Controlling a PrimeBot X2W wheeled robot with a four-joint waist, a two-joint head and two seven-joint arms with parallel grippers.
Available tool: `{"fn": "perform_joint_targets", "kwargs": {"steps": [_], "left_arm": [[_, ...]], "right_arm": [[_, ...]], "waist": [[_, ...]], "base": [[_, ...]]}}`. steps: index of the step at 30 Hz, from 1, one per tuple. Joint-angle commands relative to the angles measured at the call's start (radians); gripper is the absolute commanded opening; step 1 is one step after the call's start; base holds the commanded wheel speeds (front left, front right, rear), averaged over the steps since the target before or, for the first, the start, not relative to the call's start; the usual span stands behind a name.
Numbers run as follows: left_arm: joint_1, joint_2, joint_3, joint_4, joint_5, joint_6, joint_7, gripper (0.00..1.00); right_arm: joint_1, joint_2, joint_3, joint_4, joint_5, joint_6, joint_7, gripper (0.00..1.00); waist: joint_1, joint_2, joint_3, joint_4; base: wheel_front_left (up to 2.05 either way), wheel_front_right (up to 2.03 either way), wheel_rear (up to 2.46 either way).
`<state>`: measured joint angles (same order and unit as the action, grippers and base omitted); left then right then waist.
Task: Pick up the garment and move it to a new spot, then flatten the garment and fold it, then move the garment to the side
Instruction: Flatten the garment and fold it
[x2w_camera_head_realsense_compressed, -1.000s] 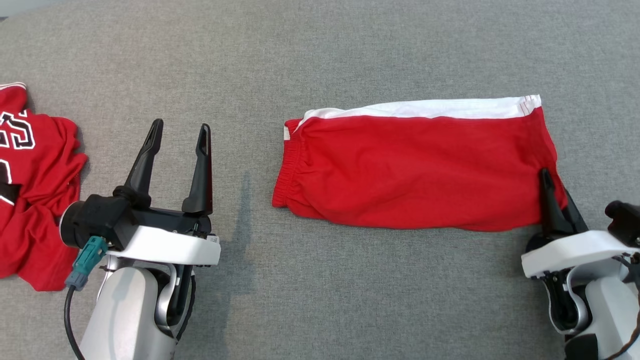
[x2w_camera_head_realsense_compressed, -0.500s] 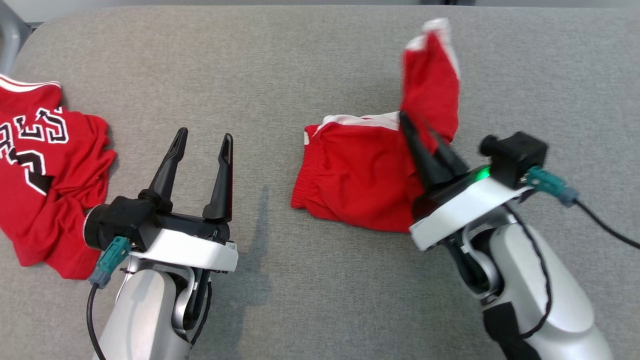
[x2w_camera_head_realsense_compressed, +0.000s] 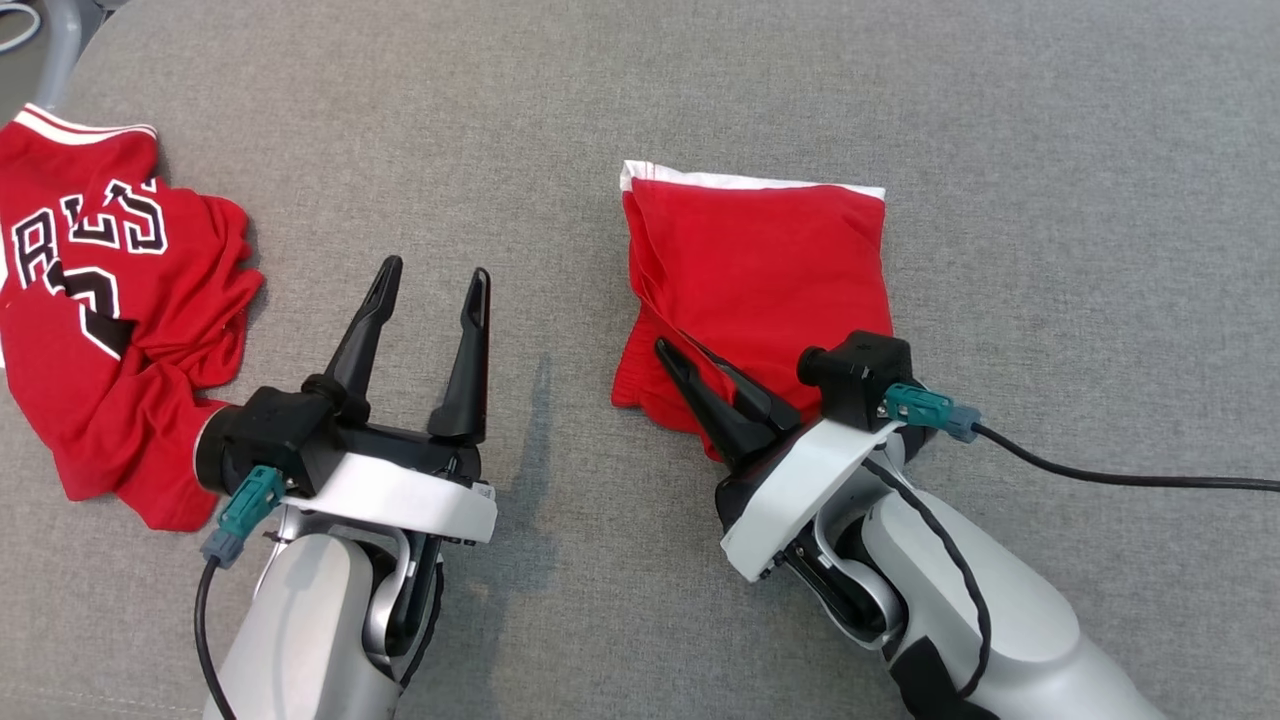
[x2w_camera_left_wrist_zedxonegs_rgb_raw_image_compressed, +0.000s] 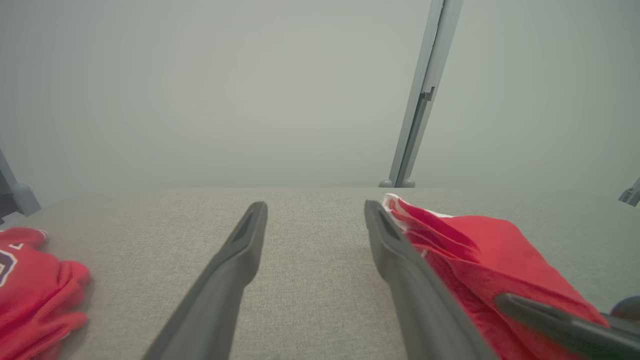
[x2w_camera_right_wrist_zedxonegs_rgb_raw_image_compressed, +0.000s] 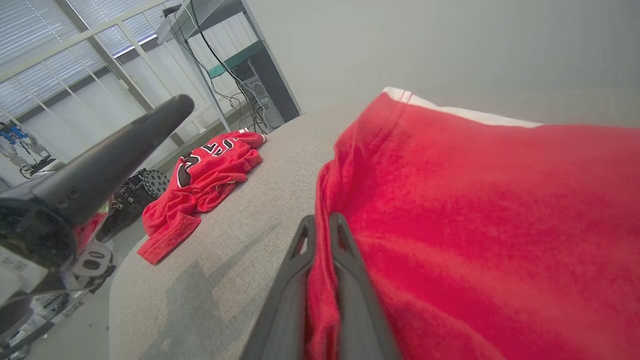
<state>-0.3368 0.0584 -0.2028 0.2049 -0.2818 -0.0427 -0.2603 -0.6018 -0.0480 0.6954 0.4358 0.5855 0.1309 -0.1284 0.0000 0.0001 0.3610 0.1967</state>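
Your right gripper is releasing the near left edge of the folded shorts, mid-table; your left gripper stands wide open, empty, between shorts and jersey.

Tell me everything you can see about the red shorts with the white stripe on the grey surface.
The red shorts look like soft knit cloth, folded over into a rough square with a white stripe along the far edge. They lie flat on the grey fabric surface. The right gripper, opening, releases their near left edge.
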Motion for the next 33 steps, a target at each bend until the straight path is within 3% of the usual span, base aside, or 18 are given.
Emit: {"fn": "perform_joint_targets", "kwargs": {"steps": [1, 5, 11, 12, 14, 21, 26, 33], "left_arm": [[-0.008, 0.011, 0.01, 0.011, 0.009, 0.01, -0.007, 1.0], [0.004, 0.019, 0.021, 0.006, 0.011, 0.018, -0.006, 1.0], [0.026, 0.035, 0.04, -0.009, 0.016, 0.039, -0.006, 1.0], [0.026, 0.035, 0.04, -0.009, 0.016, 0.039, -0.006, 1.0], [0.041, 0.044, 0.049, -0.014, 0.015, 0.048, -0.006, 1.0], [0.061, 0.062, 0.062, -0.024, 0.014, 0.067, 0.004, 1.0], [0.081, 0.075, 0.071, -0.019, 0.001, 0.073, 0.011, 1.0], [0.149, 0.105, 0.077, -0.014, -0.008, 0.071, 0.029, 1.0]], "right_arm": [[-0.037, -0.007, 0.041, -0.029, -0.007, 0.0, -0.105, 1.0], [-0.002, -0.007, -0.053, -0.083, -0.072, 0.0, -0.123, 1.0], [0.09, -0.024, -0.313, -0.161, -0.196, 0.0, -0.13, 1.0], [0.09, -0.024, -0.313, -0.161, -0.196, 0.0, -0.13, 1.0], [0.148, -0.042, -0.434, -0.198, -0.245, 0.0, -0.117, 1.0], [0.257, -0.07, -0.62, -0.265, -0.312, 0.0, -0.069, 1.0], [0.315, -0.068, -0.678, -0.3, -0.329, 0.0, -0.032, 1.0], [0.41, -0.06, -0.675, -0.329, -0.338, 0.0, 0.005, 1.0]], "waist": [[0.0, -0.0001, -0.02, -0.039], [0.0, -0.0001, -0.038, -0.061], [0.0, -0.0001, -0.065, -0.092], [0.0, -0.0001, -0.065, -0.092], [0.0, -0.0001, -0.078, -0.106], [0.0, -0.0001, -0.103, -0.125], [0.0, -0.0001, -0.132, -0.135], [0.0, -0.0001, -0.218, -0.131]], "base": [[0.0, 0.0, 0.0], [0.0, 0.0, 0.0], [0.0, 0.0, 0.0], [0.0, 0.0, 0.0], [0.0, 0.0, 0.0], [0.0, 0.0, 0.0], [0.0, 0.0, 0.0], [0.0, 0.0, 0.0]]}}
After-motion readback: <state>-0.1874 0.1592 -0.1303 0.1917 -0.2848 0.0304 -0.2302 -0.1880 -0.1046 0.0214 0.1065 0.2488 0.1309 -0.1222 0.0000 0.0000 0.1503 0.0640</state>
